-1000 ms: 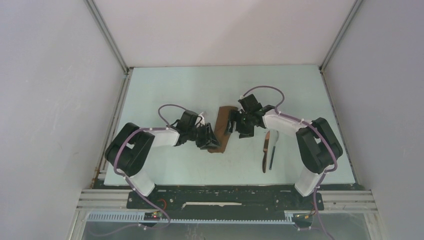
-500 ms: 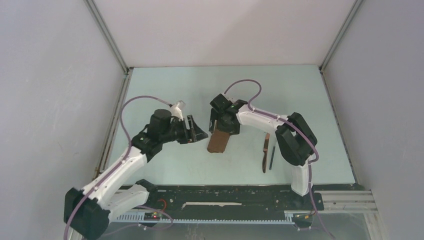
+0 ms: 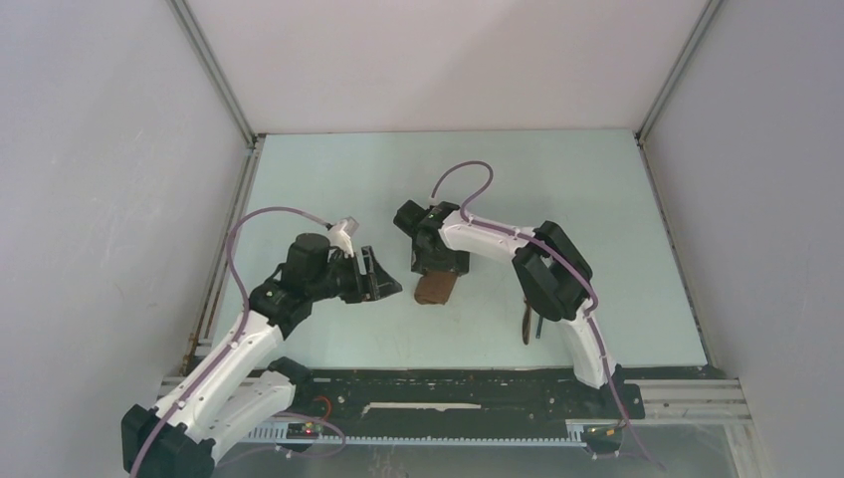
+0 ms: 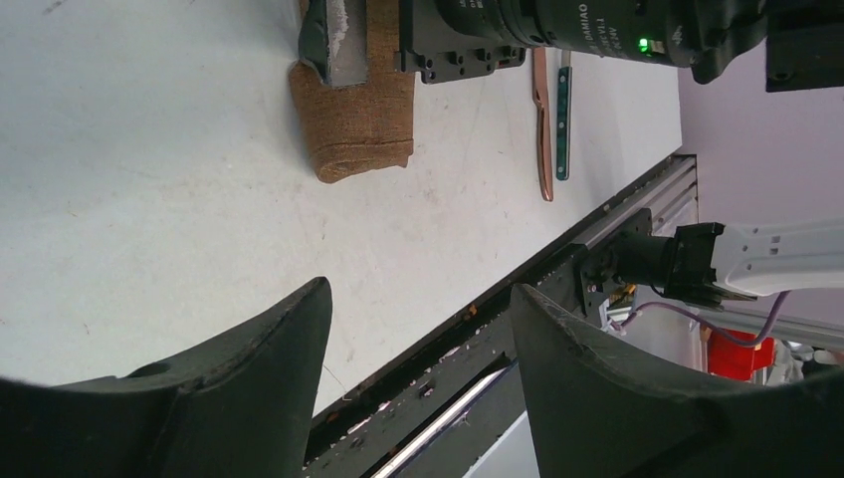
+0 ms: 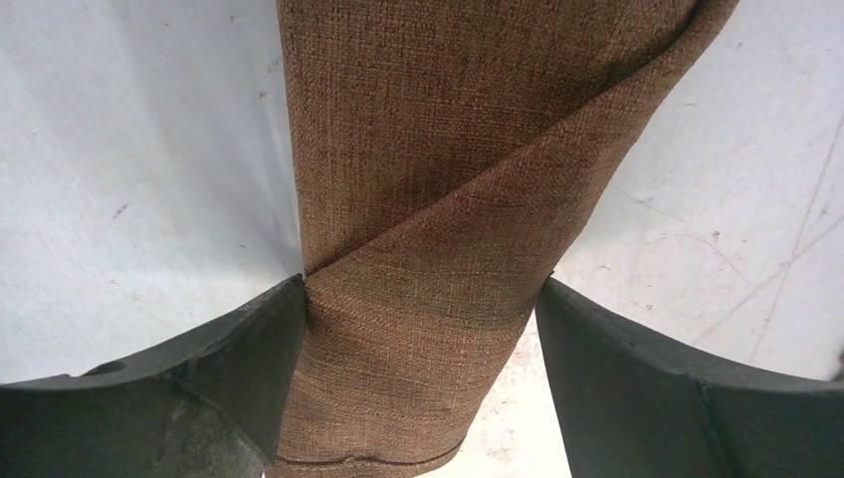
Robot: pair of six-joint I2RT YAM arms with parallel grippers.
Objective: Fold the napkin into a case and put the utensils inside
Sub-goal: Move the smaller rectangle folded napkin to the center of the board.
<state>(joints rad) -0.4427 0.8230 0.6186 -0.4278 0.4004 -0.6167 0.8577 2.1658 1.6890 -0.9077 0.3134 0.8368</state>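
Napkin [image 3: 435, 289] half hidden under open right jaws, utensils [image 3: 526, 332] partly behind arm [image 3: 557, 284]

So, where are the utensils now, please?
Top view: the utensils lie near the table's front edge, right of the folded napkin, partly under the right arm.

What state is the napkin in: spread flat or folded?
Folded. The napkin is a narrow strip with one layer crossing diagonally over another; its near end is rounded over. The utensils lie beside it, not inside.
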